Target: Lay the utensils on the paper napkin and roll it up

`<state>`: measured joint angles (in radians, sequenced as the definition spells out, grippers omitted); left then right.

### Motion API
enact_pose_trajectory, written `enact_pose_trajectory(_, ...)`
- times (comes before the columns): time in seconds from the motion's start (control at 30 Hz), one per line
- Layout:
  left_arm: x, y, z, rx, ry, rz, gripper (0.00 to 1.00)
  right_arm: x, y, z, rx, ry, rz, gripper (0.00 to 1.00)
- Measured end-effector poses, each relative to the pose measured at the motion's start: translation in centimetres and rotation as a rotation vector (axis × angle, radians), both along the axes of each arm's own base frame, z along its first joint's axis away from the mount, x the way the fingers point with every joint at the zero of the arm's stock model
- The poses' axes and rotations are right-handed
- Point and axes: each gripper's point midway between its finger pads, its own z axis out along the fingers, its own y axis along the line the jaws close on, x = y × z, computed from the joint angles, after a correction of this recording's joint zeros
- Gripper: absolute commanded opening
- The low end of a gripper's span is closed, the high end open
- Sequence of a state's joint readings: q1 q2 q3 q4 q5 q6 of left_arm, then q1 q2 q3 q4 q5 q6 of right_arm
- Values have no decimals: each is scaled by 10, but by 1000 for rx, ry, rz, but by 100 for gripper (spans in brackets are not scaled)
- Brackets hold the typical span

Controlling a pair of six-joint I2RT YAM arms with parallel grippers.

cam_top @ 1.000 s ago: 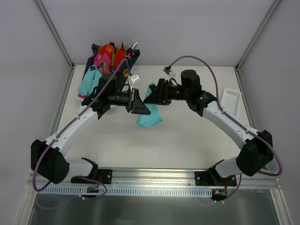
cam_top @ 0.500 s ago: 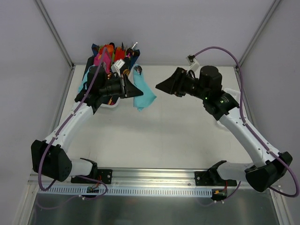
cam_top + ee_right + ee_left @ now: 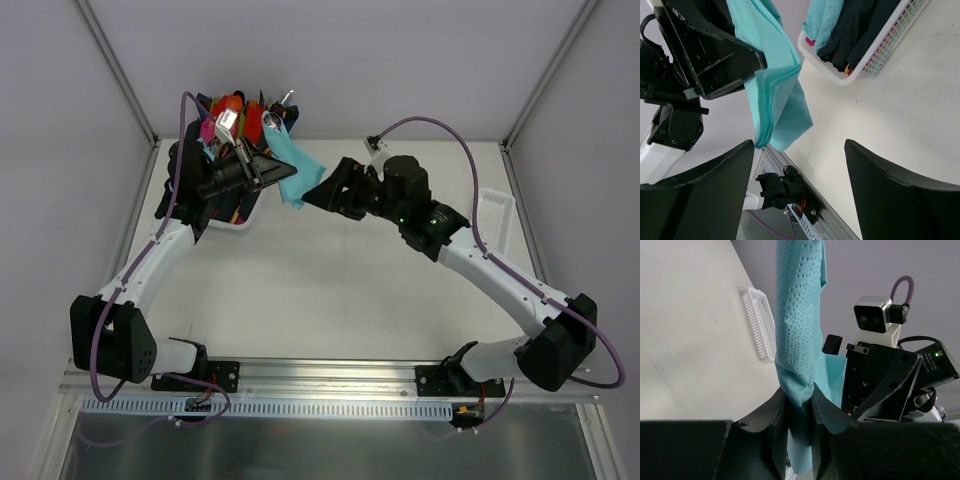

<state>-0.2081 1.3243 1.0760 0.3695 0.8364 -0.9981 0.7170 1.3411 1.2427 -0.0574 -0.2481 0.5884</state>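
The left jaws pinch the napkin, held in the air above the table, near the basket. The right jaws gape wide, just beside its loose edge

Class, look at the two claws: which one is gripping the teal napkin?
The left claw: it is pinched shut on the paper napkin. The right claw is open and empty beside it.

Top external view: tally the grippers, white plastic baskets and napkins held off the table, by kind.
Black two-finger grippers: 2 (left gripper, right gripper)
White plastic mesh baskets: 2 (rear-left basket, right-edge basket)
Thin teal paper napkin, pinched in left gripper: 1
Total: 5
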Motion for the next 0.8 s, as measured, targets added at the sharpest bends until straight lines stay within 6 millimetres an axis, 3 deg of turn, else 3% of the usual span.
enact_pose_trajectory(0.2, 0, -1, 5, -28, 1, -1, 0, 13, 15, 15, 39, -26, 0, 77)
enact_pose_trajectory(0.3, -1, -1, 7, -40, 4, -3, 0, 17, 21, 27, 61, -47, 2, 71)
enact_pose_trajectory(0.43, -5, -2, 11, -62, 10, -19, 0, 21, 27, 36, 90, -59, 9, 30)
enact_pose_trajectory(0.47, -5, -2, 11, -69, 12, -21, 0, 22, 28, 35, 89, -59, 9, 25)
enact_pose_trajectory(0.63, -9, -2, 13, -133, 36, -34, 0, 21, 30, 33, 106, -42, 17, 9)
enact_pose_trajectory(0.8, -11, 2, 15, -199, 70, -37, 0, 18, 34, 36, 143, -53, 51, 6)
